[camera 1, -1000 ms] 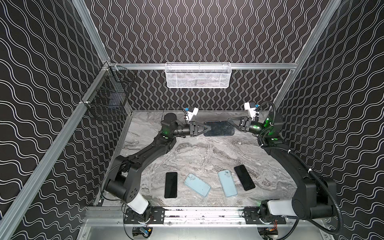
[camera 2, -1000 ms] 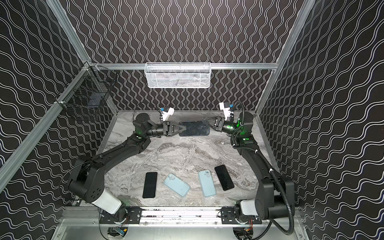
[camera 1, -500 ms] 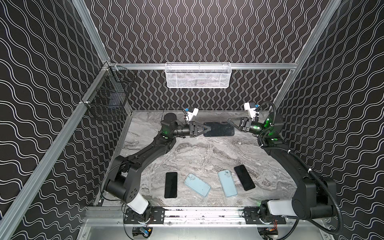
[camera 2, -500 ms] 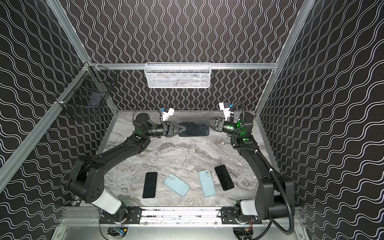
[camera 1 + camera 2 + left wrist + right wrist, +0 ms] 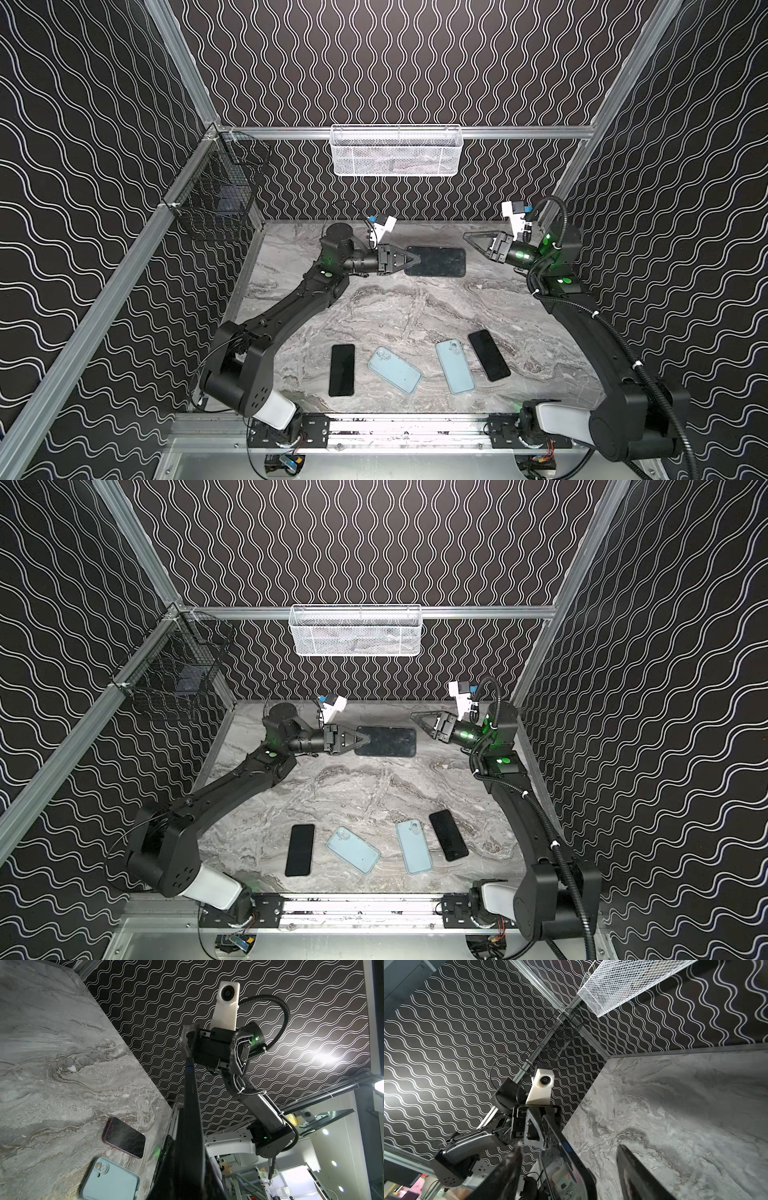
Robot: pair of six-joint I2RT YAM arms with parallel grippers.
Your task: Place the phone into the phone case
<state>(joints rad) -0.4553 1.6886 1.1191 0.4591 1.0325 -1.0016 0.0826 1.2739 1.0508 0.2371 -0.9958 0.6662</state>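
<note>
A dark phone (image 5: 435,262) (image 5: 386,742) hangs flat in the air over the back of the marble table. My left gripper (image 5: 414,261) (image 5: 365,739) is shut on its left end. In the left wrist view the phone (image 5: 190,1105) runs edge-on away from the left gripper (image 5: 187,1188). My right gripper (image 5: 467,237) (image 5: 413,717) (image 5: 212,1045) is open at the phone's right end. In the right wrist view the phone (image 5: 571,1169) lies between the spread fingers of the right gripper (image 5: 570,1146) with gaps on both sides. I cannot tell a separate phone case from the held phone.
Near the table's front edge lie two black phones (image 5: 342,370) (image 5: 489,355) and, between them, two light blue ones (image 5: 395,370) (image 5: 455,365), backs up. A white mesh basket (image 5: 395,151) hangs on the back wall and a black wire basket (image 5: 216,203) on the left wall.
My right gripper has opened and let go of the phone's right end. The left arm and the phone have moved slightly left and toward the front.
</note>
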